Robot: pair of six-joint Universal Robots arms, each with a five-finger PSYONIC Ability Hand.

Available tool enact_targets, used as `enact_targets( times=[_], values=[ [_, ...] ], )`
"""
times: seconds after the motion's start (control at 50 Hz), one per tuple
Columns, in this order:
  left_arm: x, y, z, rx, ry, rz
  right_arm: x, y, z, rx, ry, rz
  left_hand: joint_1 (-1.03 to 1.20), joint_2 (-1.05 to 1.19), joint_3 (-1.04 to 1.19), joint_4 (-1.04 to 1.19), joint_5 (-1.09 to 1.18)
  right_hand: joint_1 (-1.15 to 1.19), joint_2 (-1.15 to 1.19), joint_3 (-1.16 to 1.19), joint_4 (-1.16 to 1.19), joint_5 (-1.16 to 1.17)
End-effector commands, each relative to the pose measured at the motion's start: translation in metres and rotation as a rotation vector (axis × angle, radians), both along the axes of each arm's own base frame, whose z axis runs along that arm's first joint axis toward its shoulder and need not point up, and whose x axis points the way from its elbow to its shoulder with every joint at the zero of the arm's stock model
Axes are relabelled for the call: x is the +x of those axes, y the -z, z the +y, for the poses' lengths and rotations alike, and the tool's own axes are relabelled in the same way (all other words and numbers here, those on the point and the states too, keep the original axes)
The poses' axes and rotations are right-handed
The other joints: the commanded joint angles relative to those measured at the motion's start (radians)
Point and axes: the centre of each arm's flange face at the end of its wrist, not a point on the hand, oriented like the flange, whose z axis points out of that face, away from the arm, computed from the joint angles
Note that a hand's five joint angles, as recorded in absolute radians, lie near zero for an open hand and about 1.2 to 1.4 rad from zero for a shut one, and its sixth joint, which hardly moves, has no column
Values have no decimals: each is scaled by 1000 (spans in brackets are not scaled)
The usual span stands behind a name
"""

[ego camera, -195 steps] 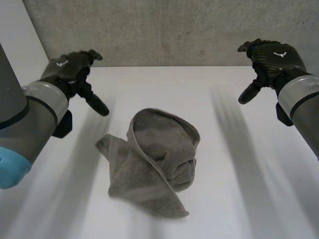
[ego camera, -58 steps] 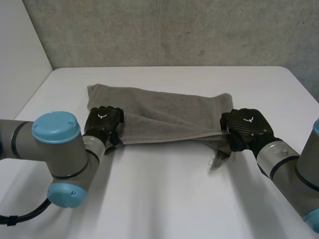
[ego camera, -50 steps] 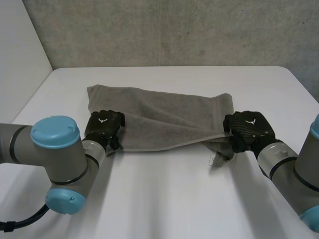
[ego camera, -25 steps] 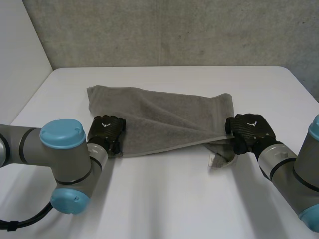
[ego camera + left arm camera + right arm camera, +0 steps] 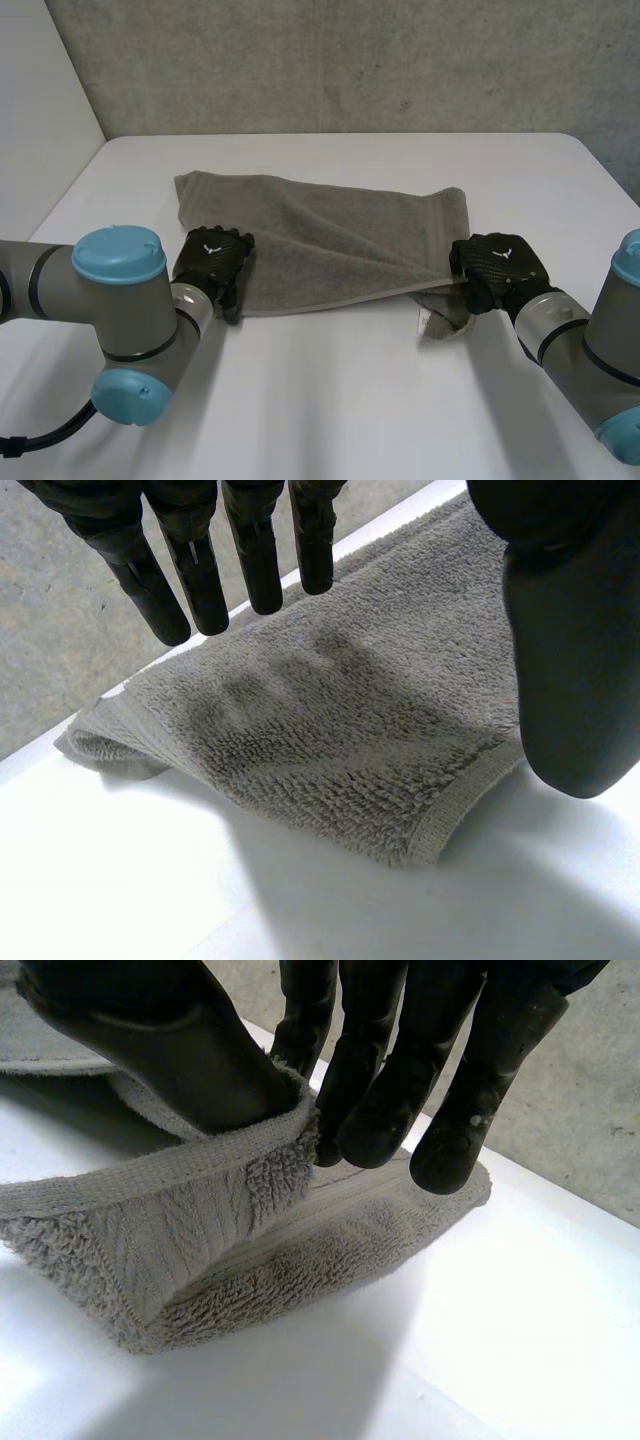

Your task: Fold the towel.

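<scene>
A grey towel [image 5: 320, 240] lies spread across the middle of the white table [image 5: 330, 400], folded over lengthwise. My left hand [image 5: 213, 262] hovers over its near left corner [image 5: 420, 830], fingers [image 5: 200, 570] straight and apart from the thumb, holding nothing. My right hand [image 5: 497, 265] is at the near right corner. There its thumb [image 5: 190, 1060] and fingers [image 5: 375, 1110] pinch the towel's banded edge [image 5: 190, 1190], lifting it slightly; a bunched fold [image 5: 445, 318] sags below the hand.
A grey concrete wall [image 5: 330, 60] runs behind the table. The table's far edge and its left edge [image 5: 60, 200] are near the towel. Bare tabletop stretches in front of the towel.
My left hand has let go of the near left corner and its fingers have straightened; the corner now lies flat. The right hand keeps its pinch and has barely moved.
</scene>
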Motion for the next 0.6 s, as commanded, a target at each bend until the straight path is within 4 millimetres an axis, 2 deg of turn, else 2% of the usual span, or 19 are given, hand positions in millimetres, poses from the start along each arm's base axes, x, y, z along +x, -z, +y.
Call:
enact_targets(
  times=[0.02,0.3,0.44,0.6],
  values=[
    [0,5,-5,1,-6,-3,0,0,0,2,-1,1,-85,-86,-75,-89,-226,56,67,60,58,37],
    [0,18,-15,17,-26,-13,0,1,1,3,0,1,-74,-74,-63,-77,-214,56,67,60,58,37],
    [1,17,-16,13,-34,-10,0,1,1,3,0,1,-56,-57,-45,-60,-197,56,67,60,58,37],
    [16,10,-35,-32,-128,0,0,1,1,4,-2,3,-3,-4,7,-7,-144,56,67,60,58,37]
  ],
)
